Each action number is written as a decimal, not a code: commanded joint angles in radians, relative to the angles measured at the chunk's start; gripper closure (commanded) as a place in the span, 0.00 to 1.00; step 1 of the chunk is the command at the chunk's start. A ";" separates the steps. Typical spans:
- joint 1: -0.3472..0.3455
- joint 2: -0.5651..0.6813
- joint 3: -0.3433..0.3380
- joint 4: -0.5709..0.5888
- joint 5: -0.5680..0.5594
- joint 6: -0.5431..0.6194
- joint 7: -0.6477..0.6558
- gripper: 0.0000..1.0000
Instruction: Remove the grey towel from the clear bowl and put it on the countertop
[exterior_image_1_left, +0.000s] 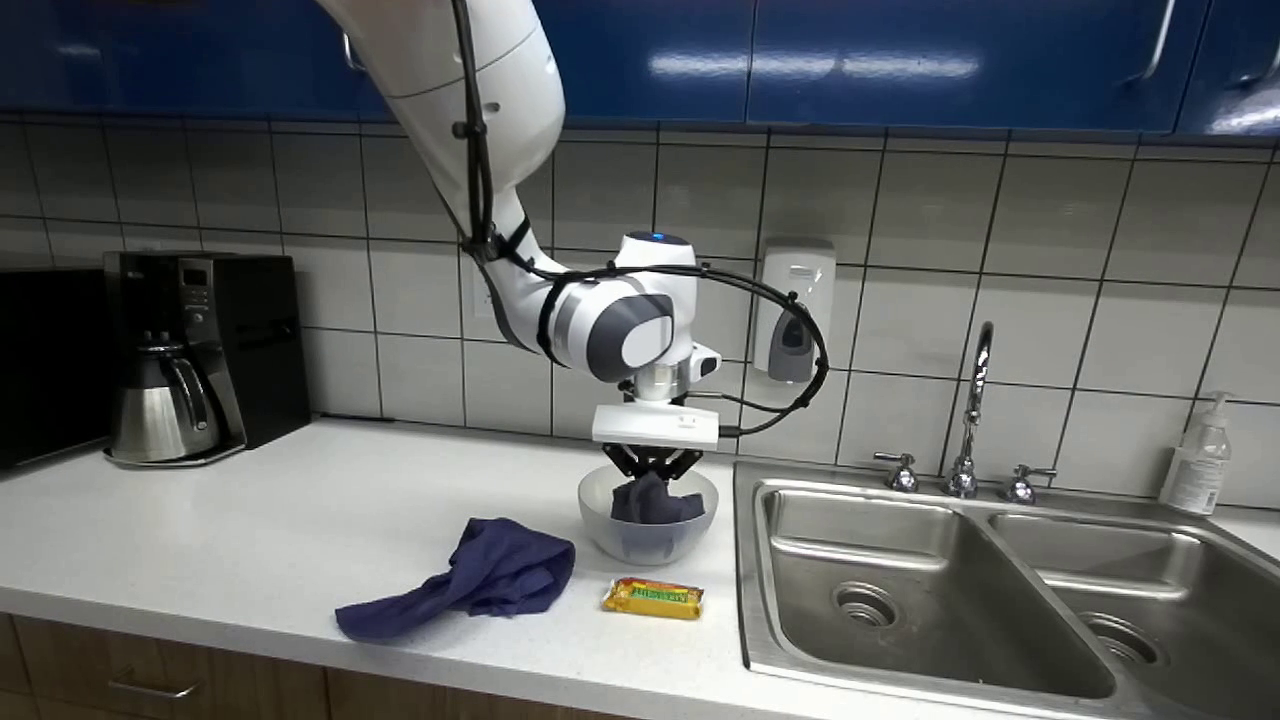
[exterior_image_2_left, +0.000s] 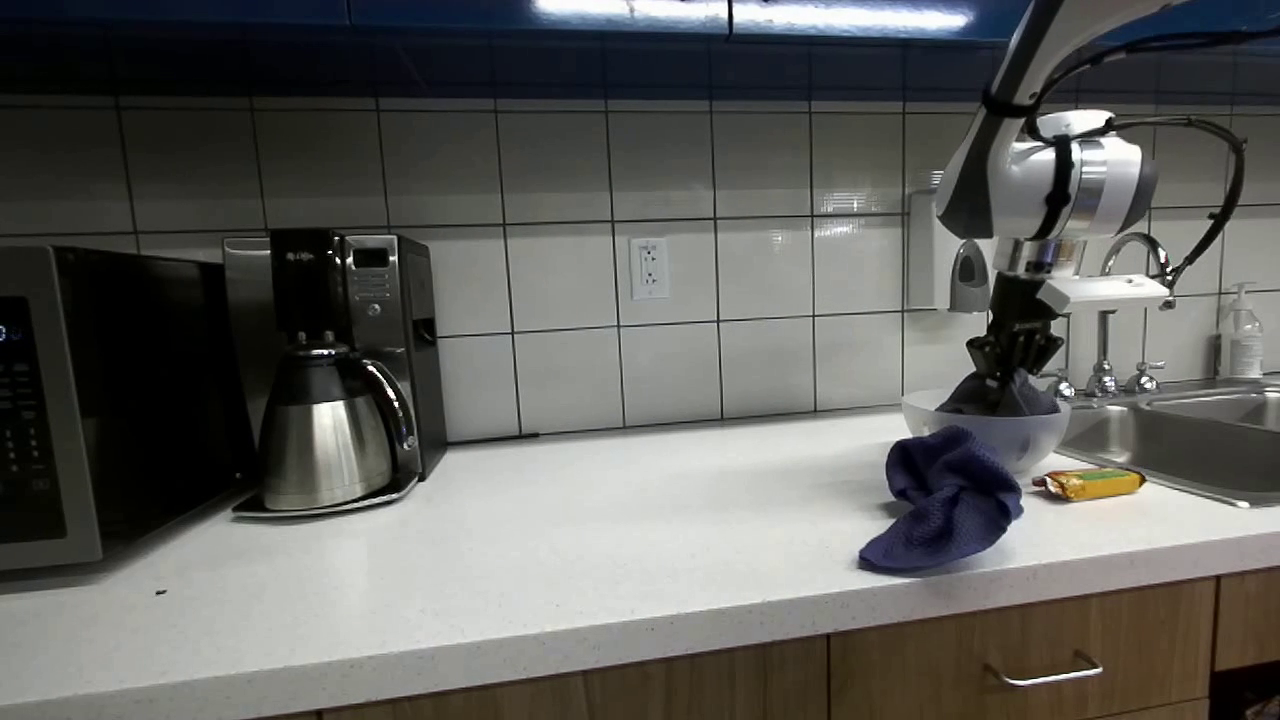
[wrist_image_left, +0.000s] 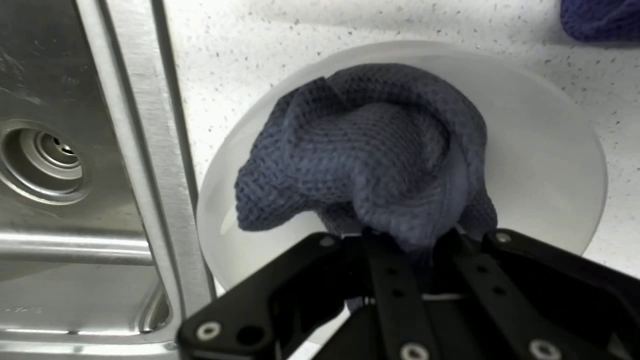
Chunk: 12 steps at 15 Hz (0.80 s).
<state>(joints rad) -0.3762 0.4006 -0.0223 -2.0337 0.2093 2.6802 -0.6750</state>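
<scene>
The grey towel (exterior_image_1_left: 652, 502) is bunched up inside the clear bowl (exterior_image_1_left: 640, 542). The towel (exterior_image_2_left: 1008, 397) and bowl (exterior_image_2_left: 1035, 440) also show in an exterior view with the towel rising above the rim. In the wrist view the towel (wrist_image_left: 375, 145) fills much of the bowl (wrist_image_left: 545, 160). My gripper (exterior_image_1_left: 655, 472) points down at the bowl. In the wrist view the gripper (wrist_image_left: 415, 245) is shut on a fold of the towel, with cloth pinched between the fingers. The fingertips are partly hidden by cloth. The bowl stands on the countertop (exterior_image_1_left: 250, 510).
A dark blue-purple towel (exterior_image_1_left: 500, 570) lies crumpled left of the bowl, close to the counter's front edge. A yellow snack packet (exterior_image_1_left: 654, 598) lies in front of the bowl. A double steel sink (exterior_image_1_left: 755, 570) adjoins the bowl's right side. A coffee maker (exterior_image_2_left: 415, 330) stands farther left.
</scene>
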 joint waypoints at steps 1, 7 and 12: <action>-0.004 -0.124 0.006 -0.107 0.003 0.018 -0.006 0.97; 0.023 -0.272 -0.020 -0.211 0.007 0.029 -0.006 0.97; 0.071 -0.391 -0.053 -0.284 -0.001 0.036 -0.004 0.97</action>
<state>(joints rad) -0.3440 0.1080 -0.0467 -2.2417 0.2094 2.6986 -0.6750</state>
